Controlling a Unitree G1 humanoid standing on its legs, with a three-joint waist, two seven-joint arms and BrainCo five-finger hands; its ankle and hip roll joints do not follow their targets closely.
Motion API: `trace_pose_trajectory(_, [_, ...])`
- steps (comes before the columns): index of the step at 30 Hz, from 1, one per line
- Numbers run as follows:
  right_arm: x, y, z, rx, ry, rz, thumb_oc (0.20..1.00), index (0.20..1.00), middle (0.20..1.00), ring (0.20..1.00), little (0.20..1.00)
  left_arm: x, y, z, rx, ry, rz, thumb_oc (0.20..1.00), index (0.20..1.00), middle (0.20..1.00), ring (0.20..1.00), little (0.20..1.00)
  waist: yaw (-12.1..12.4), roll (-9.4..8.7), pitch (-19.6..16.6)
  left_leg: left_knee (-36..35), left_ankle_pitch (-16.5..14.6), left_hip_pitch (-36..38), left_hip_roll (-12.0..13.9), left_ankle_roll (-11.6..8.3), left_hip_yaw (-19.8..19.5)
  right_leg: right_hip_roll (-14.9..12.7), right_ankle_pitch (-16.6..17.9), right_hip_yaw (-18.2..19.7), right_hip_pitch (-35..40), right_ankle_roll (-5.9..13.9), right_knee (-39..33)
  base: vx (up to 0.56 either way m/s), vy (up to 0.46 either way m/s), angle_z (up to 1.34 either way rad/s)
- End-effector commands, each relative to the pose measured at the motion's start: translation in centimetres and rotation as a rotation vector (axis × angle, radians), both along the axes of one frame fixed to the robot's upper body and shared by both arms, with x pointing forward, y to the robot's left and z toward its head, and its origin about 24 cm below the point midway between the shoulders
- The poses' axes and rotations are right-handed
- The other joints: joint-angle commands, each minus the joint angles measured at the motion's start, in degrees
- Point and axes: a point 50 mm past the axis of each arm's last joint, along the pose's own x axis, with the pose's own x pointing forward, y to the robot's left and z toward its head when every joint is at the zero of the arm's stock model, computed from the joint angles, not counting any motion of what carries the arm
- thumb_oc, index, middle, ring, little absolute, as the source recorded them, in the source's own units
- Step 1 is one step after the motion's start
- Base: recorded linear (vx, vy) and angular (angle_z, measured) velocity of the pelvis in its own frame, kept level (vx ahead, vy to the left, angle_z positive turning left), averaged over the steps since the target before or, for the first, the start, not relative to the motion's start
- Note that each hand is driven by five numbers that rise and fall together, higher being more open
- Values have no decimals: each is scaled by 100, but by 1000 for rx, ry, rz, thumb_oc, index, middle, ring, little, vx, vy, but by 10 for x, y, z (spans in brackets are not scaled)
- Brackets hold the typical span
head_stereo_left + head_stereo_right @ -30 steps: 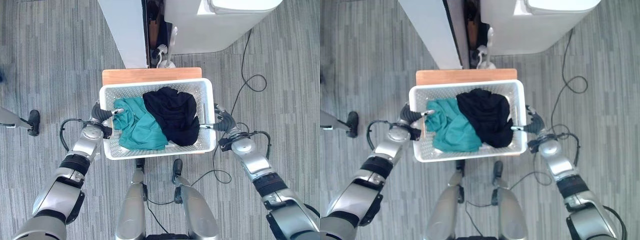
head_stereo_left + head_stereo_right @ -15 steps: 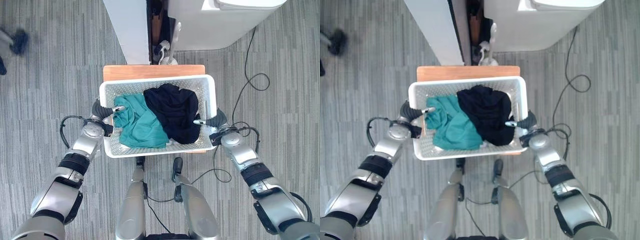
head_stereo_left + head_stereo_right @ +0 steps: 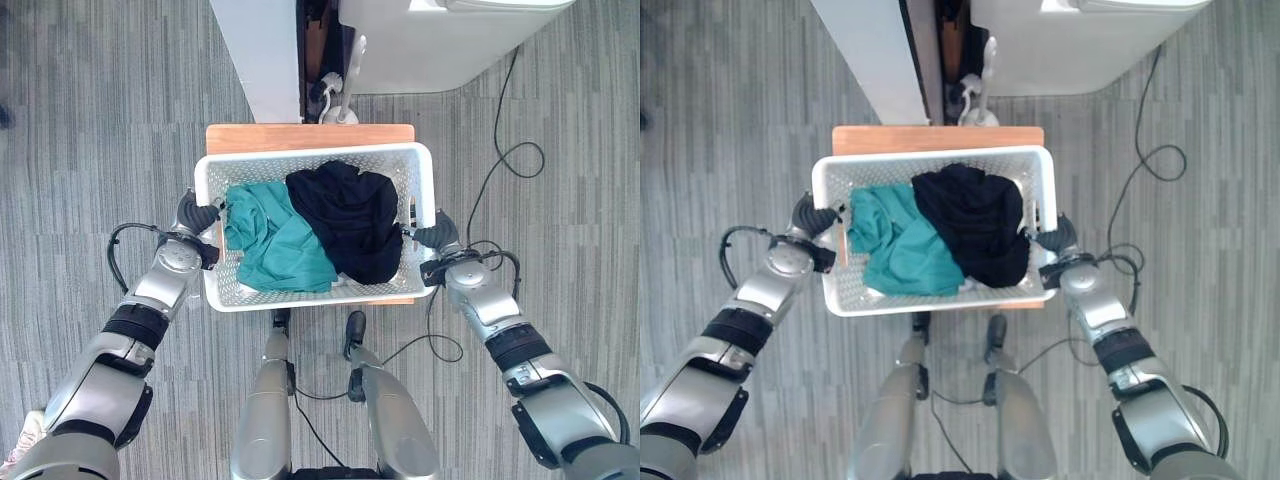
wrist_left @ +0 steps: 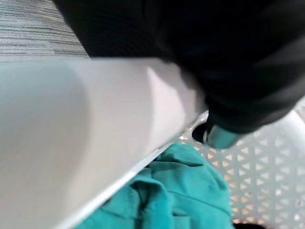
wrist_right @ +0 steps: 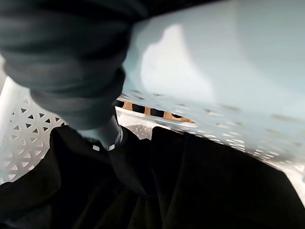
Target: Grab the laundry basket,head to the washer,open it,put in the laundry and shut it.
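My left robot hand (image 3: 196, 217) is at the left rim of the white laundry basket (image 3: 318, 297), and my right robot hand (image 3: 435, 237) is at its right rim, one on each short side. In the left wrist view a thumb tip (image 4: 217, 136) hooks over the rim into the inside of the basket, just above the teal garment (image 4: 171, 195); the rest of that hand is pressed against the outer wall, so I read it as still closing on the rim. In the right wrist view a dark-tipped finger (image 5: 107, 136) likewise reaches over the rim and down the perforated inner wall, beside the black garment (image 5: 190, 191); that hand too is still closing on the basket's edge.

The basket sits on a small wooden bench (image 3: 300, 137), whose far edge shows beyond the basket and whose near edge peeks out under the right corner. Inside, the teal garment (image 3: 275, 245) lies crumpled on the left half and the black garment (image 3: 350, 215) is heaped on the right half, overlapping the teal one at the middle.

Beyond the bench stands the white washer (image 3: 440, 45), its lid down, with a white panel (image 3: 255, 55) to its left and a dark gap between them holding clutter I cannot make out. The floor is grey striped carpet (image 3: 90, 120).
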Motion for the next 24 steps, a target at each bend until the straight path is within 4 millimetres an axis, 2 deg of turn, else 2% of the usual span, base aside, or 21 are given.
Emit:
trace_pose_trajectory(1, [-6,14,12,47,-92,89,200,200,200,200,200,-1,-11,21,39,-98,-88,200,200,200,200,200,73,-348,-70,768,-857,-60,155,-73,-67,-817,150,-132,4,457,-158,0,0,0])
trace_pose_trajectory(9, [-13,8,22,91,-173,58,200,200,200,200,200,-10,-6,31,93,-185,-83,200,200,200,200,200,47,-385,-149,824,-959,-27,153,-64,-64,-815,103,-80,26,454,-107,0,0,0])
trace_pose_trajectory(16, [-25,-15,25,176,-180,47,200,200,200,200,200,-21,-10,41,244,-210,-172,200,200,200,200,200,37,-436,-370,1076,-1218,185,139,-9,-113,-844,-23,26,200,464,109,18,12,-2])
trace_pose_trajectory(17, [-28,-28,29,138,-159,63,200,200,200,200,200,-23,-12,50,321,-199,-232,200,200,200,200,200,39,-436,-458,1148,-1349,396,143,-6,-96,-853,-132,35,368,476,244,62,36,-2])
trace_pose_trajectory(19, [-29,-33,31,120,-154,70,200,200,200,200,200,-25,-13,53,358,-192,-258,200,200,200,200,200,35,-444,-489,1138,-1358,474,131,8,-95,-865,-138,45,421,489,266,59,30,0])
trace_pose_trajectory(24, [-33,-54,40,34,-114,94,200,200,200,200,200,-29,-31,63,488,-154,-412,200,200,200,200,200,-2,-433,-651,1123,-1467,897,143,22,-56,-862,-252,31,750,524,377,99,25,2])
